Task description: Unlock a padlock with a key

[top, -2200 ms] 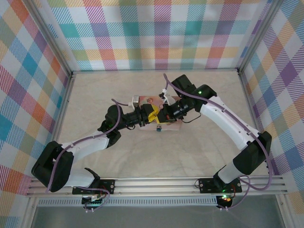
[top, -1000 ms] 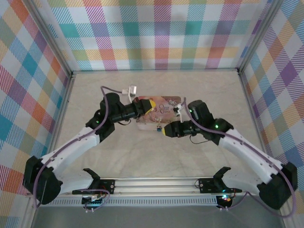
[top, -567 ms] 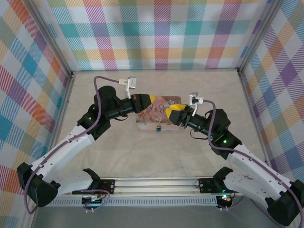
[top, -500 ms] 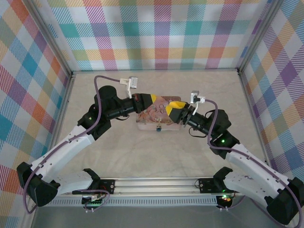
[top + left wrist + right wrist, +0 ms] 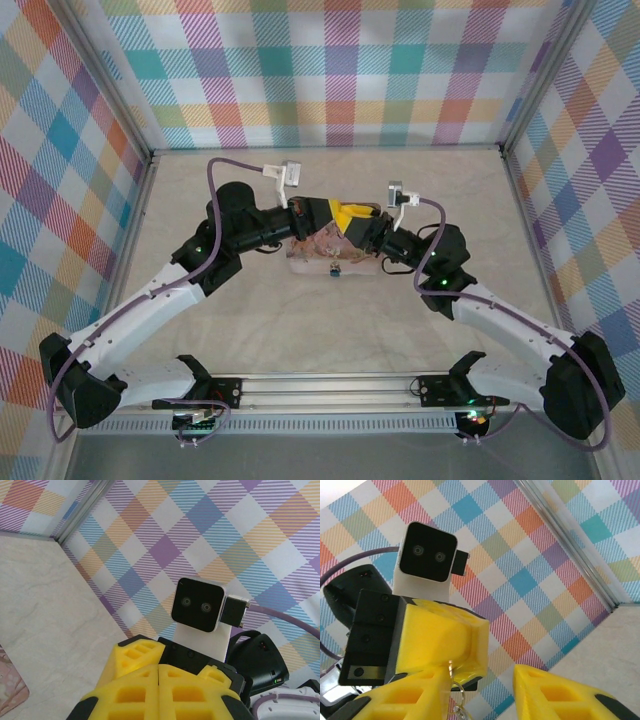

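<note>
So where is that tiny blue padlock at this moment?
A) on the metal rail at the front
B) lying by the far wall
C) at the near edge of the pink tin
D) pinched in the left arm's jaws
C: in the top view the padlock shows at the near edge of the pink tin, on the side toward the arms' bases.

matte yellow plastic on the right gripper point(image 5: 481, 677), thin shiny metal ring point(image 5: 455, 689) right by its finger, smooth marble-look counter point(image 5: 42, 595), kinda satin

White arm links point(image 5: 150, 300), black joints point(image 5: 235, 203), yellow end effector fingers point(image 5: 135, 692), purple cables point(image 5: 210, 180)
</note>
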Controlling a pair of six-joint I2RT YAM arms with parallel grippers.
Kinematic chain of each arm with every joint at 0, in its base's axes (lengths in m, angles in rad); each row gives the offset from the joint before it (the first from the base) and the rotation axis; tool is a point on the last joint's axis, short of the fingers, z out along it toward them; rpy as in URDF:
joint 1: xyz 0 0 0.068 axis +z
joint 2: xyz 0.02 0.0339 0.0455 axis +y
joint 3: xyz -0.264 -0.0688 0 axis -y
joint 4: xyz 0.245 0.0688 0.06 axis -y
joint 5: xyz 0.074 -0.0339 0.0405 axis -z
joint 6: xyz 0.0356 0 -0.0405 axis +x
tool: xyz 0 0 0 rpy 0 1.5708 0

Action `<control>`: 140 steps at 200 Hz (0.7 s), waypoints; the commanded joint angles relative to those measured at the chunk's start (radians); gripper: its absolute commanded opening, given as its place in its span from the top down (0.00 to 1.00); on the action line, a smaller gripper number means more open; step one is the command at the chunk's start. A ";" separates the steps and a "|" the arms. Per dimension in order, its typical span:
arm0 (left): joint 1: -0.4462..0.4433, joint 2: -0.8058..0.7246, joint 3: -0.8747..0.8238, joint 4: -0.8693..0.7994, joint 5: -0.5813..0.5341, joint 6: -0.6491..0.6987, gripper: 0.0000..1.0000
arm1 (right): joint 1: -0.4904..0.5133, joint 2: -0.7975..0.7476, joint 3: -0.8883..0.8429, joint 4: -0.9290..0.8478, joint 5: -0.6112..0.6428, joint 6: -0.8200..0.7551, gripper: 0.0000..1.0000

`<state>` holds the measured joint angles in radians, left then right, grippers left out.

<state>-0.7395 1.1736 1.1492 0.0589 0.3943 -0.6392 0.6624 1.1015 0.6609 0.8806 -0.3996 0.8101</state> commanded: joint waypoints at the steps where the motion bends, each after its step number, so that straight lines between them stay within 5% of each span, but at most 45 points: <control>1: -0.016 0.005 0.035 0.050 -0.012 -0.003 1.00 | 0.006 0.007 0.029 0.107 -0.062 0.039 0.63; 71: -0.017 0.004 0.025 0.068 -0.026 -0.011 1.00 | 0.012 0.044 0.031 0.157 -0.109 0.069 0.68; 140: -0.019 0.020 0.010 0.114 0.008 -0.046 1.00 | 0.016 0.065 0.049 0.171 -0.083 0.050 0.94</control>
<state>-0.7437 1.1904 1.1496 0.1162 0.3717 -0.6670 0.6693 1.1687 0.6765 1.0008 -0.4995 0.8787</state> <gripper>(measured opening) 0.052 0.090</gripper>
